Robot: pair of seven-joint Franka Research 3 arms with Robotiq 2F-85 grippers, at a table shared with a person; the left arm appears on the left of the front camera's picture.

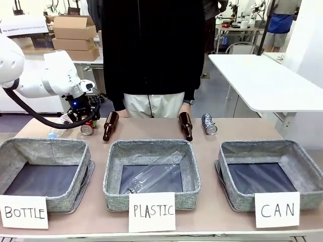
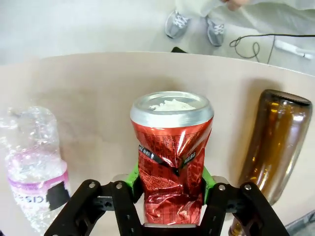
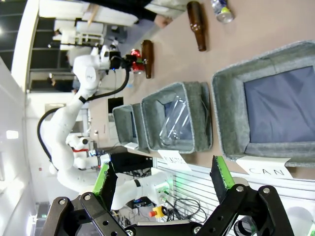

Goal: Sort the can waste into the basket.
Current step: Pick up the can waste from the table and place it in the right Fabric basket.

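The shiny red crushed can [image 2: 171, 157] lies on its side between the green pads of my left gripper [image 2: 170, 179], which is shut on it. In the front view this red can [image 1: 87, 129] is at the table's far left, under the left gripper [image 1: 85, 121]. The dark silver-grey can [image 1: 209, 124] lies on its side at the far right of the table. The grey basket signed "CAN" [image 1: 237, 194] stands at the front right and holds nothing. My right gripper [image 3: 165, 177] hangs open high above the table, with the CAN basket [image 3: 226, 118] and the grey can [image 3: 222, 12] far below it.
Two brown bottles [image 1: 110, 126] [image 1: 185, 125] lie beyond the baskets; one brown bottle [image 2: 275, 147] is right beside the red can. A crumpled clear plastic bottle [image 2: 34, 167] lies on its other side. The PLASTIC basket [image 1: 113, 186] holds a clear bottle. The BOTTLE basket [image 1: 70, 189] stands front left. A person stands at the far edge.
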